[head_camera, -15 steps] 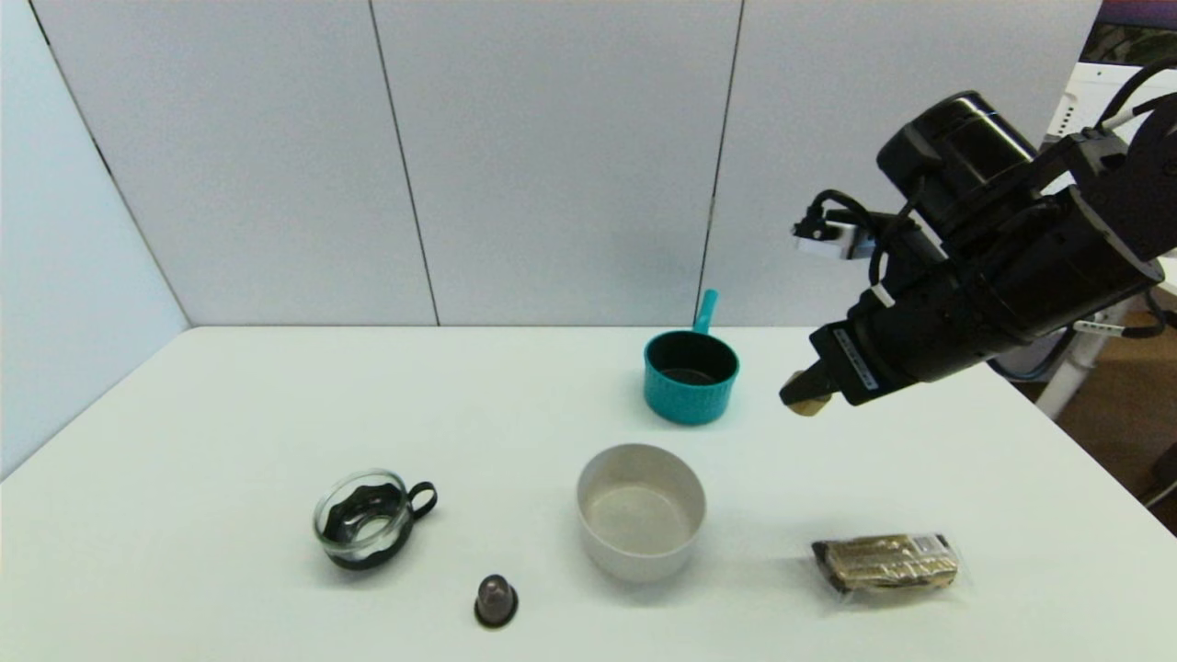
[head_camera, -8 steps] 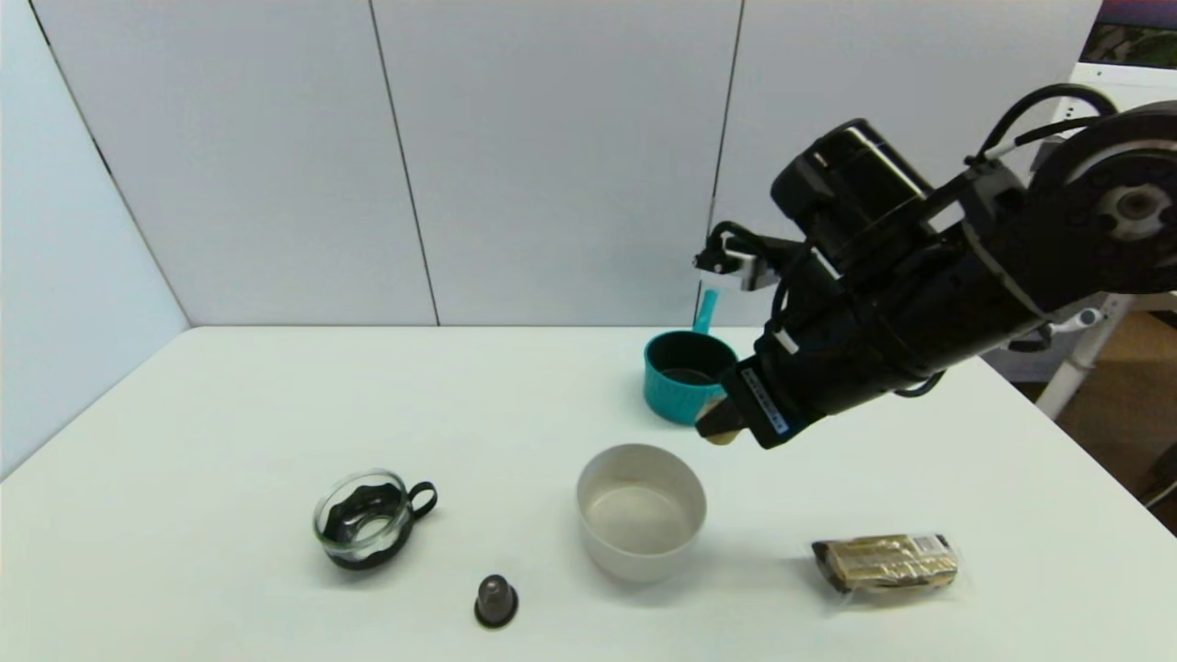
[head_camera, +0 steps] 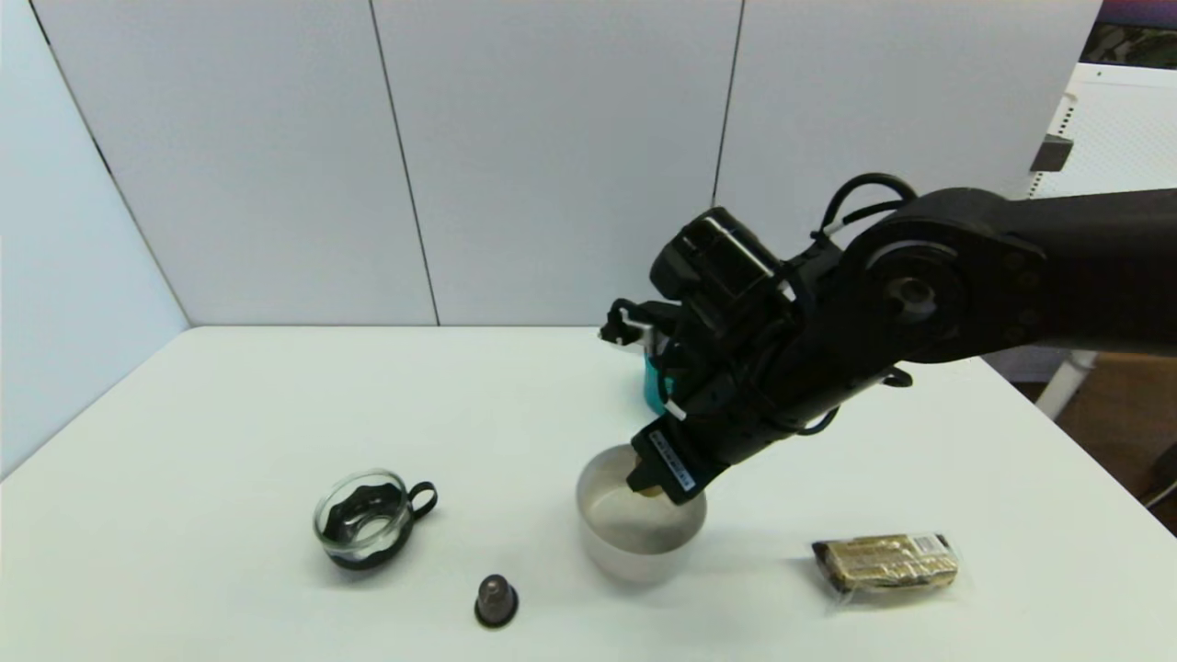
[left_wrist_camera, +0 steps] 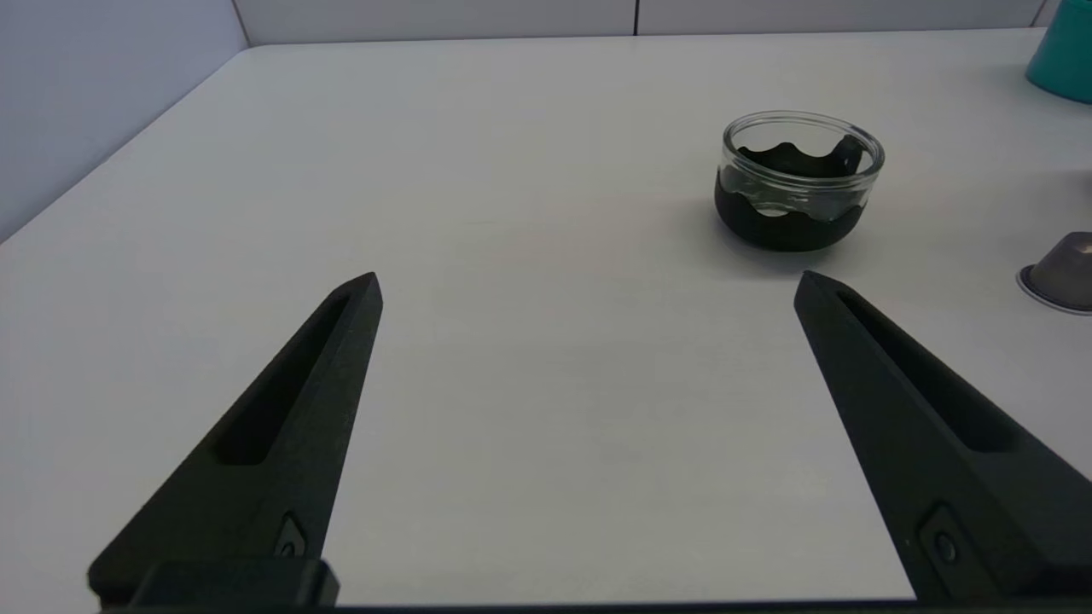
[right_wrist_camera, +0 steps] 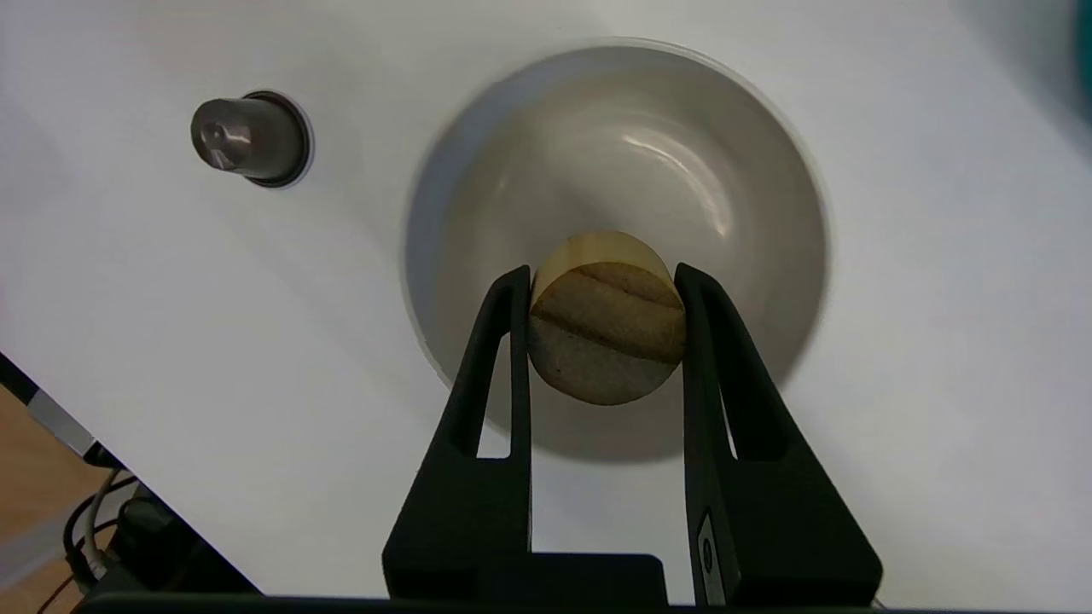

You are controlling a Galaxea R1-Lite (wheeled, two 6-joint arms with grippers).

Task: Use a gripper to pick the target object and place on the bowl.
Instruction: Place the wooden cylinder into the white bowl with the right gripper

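**Nearly there: cork held over the bowl**

Now poised above the bowl (head_camera: 641,515), right gripper (head_camera: 649,482) with fingers (right_wrist_camera: 499,341) clamped on either side of the cork (right_wrist_camera: 607,317). Held clear of the bowl floor, over the half nearer the arm rather than dead centre, as seen from the right wrist. Not yet released, so placement judged unfinished.

Off to the side, left gripper (left_wrist_camera: 584,290) parked low over the tabletop (left_wrist_camera: 529,256), fingers spread wide apart and holding nothing, glass cup (left_wrist_camera: 800,181) ahead of it.

Risks from here, as a guess only:
- Opened too high, likely to bounce off the hard bowl floor and hop over the rim, being light and round.
- Dropped this close to the near wall, liable to clip the rim and roll onto the tabletop toward the wrapped bar (head_camera: 885,562) or the dark capsule (head_camera: 497,599).
- Lowered carelessly, fingers apt to knock the rim and shove or tip the bowl.
- Teal pot (head_camera: 651,391) just behind the arm, open to a nudge on withdrawal.
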